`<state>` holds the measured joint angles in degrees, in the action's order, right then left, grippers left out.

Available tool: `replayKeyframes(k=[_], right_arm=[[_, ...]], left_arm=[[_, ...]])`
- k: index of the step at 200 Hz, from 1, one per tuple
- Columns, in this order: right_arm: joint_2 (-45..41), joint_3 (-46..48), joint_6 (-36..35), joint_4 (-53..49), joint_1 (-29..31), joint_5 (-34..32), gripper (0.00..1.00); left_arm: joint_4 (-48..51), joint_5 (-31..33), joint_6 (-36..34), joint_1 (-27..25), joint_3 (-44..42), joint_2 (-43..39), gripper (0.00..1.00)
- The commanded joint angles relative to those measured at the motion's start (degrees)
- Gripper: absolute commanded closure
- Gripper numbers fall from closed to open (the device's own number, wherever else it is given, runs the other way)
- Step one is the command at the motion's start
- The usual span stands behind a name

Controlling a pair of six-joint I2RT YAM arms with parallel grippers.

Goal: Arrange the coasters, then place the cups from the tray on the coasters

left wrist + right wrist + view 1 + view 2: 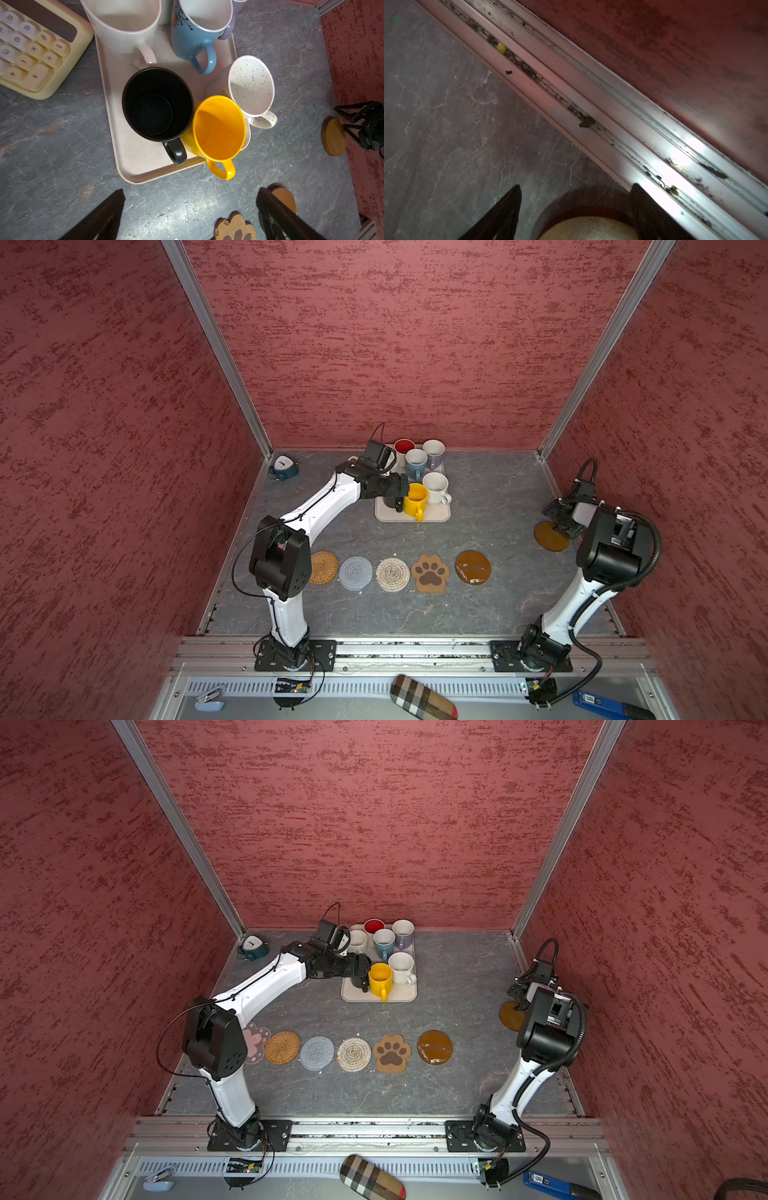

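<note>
Several cups stand on the beige tray (pixel 436 515): black (pixel 158 104), yellow (pixel 415 498), speckled white (pixel 435 487), blue (pixel 416 462), lavender (pixel 434 452), red-lined (pixel 404 446) and plain white (pixel 357 940). My left gripper (pixel 190 195) hovers open over the tray's front edge, by the black cup. The coasters lie in a row near the front: pink flower (pixel 254 1042) half behind my elbow, woven tan (pixel 323 567), grey (pixel 355 573), beige (pixel 392 573), paw-print (pixel 430 573), glossy disc (pixel 473 567). My right gripper (pixel 576 187) is open low over a second brown disc (pixel 549 536) by the right wall.
A yellow calculator (pixel 31 47) lies left of the tray. A small teal clock (pixel 284 467) sits in the back left corner. An aluminium rail (pixel 612 124) along the red wall runs close beside my right gripper. A plaid case (pixel 424 697) lies below the front rail.
</note>
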<state>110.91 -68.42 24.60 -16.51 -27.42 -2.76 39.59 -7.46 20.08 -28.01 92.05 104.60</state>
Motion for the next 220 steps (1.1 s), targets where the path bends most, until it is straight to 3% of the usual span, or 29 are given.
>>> replayKeyframes(k=[1,130,220], right_arm=[[1.1,1.1,-0.3,0.2,0.8,0.2,0.18],[-2.8,6.6,-1.9,-0.6,7.6,-5.4,0.18],[-8.0,13.5,-0.7,0.4,8.7,-3.2,0.19]], left_arm=[[-1.4,-0.3,-0.2,0.3,-1.8,-3.0,0.01],[-8.6,-2.8,4.7,0.8,-14.9,-12.2,0.0],[-13.6,-2.2,7.3,-1.6,-24.8,-17.9,0.01]])
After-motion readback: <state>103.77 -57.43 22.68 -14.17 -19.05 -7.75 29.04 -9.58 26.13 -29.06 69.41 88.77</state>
